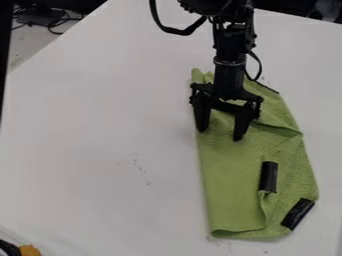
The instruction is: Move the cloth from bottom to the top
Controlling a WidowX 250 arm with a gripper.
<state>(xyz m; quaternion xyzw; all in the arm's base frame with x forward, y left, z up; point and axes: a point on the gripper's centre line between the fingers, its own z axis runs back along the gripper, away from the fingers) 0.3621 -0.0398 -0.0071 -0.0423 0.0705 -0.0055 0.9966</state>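
Note:
My gripper (220, 135) hangs over the upper part of the green cloth (230, 182), its two fingers spread apart with only cloth surface visible below and between them. The cloth lies lengthwise on the right half of the white table, creased and partly folded over on its right side. Black strips mark it near the lower middle and at the lower right corner, and a thin dark edge shows at its upper right. The arm covers part of the cloth's top end. Whether the fingertips touch the cloth, I cannot tell.
The white table (100, 135) extends left of the cloth. At the bottom left corner are a dark object and an orange piece (29, 250) beside a clear edge. Black cables (60, 22) lie beyond the table's upper left edge.

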